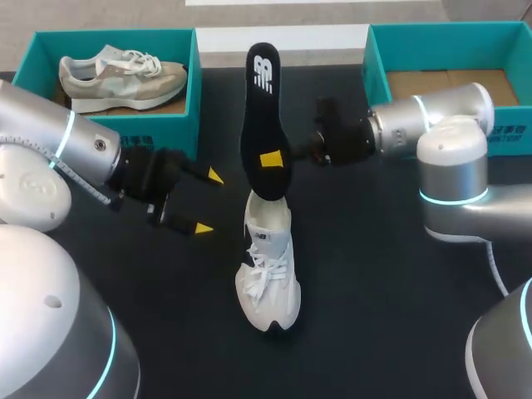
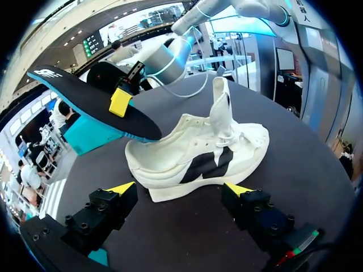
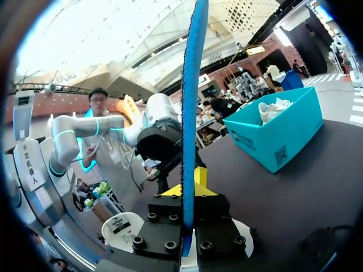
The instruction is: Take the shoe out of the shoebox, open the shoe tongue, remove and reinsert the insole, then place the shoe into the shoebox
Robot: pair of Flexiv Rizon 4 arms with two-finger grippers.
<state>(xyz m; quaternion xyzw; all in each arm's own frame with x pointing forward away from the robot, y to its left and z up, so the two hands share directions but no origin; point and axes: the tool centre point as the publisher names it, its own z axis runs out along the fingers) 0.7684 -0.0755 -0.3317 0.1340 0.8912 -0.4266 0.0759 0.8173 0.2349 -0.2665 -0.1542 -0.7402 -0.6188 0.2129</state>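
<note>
A white shoe (image 1: pixel 268 266) stands on the black table at the middle, toe toward the front edge, its tongue pulled up (image 2: pixel 220 105). My right gripper (image 1: pixel 273 160) is shut on a black insole (image 1: pixel 263 116) with a blue underside, holding it tilted above the shoe, lower end at the heel opening. The right wrist view shows the insole (image 3: pixel 190 113) edge-on between the right gripper's (image 3: pixel 187 190) yellow tips. My left gripper (image 1: pixel 209 202) stands open just left of the shoe, nothing between its fingers. From the left wrist, the shoe (image 2: pixel 198 158) lies just ahead of the left gripper (image 2: pixel 180 190).
A teal shoebox (image 1: pixel 193 83) at the back left holds a beige shoe (image 1: pixel 123 76). Another teal shoebox (image 1: pixel 376 71) at the back right shows only its cardboard floor. Bare black table lies in front of the white shoe and to both sides.
</note>
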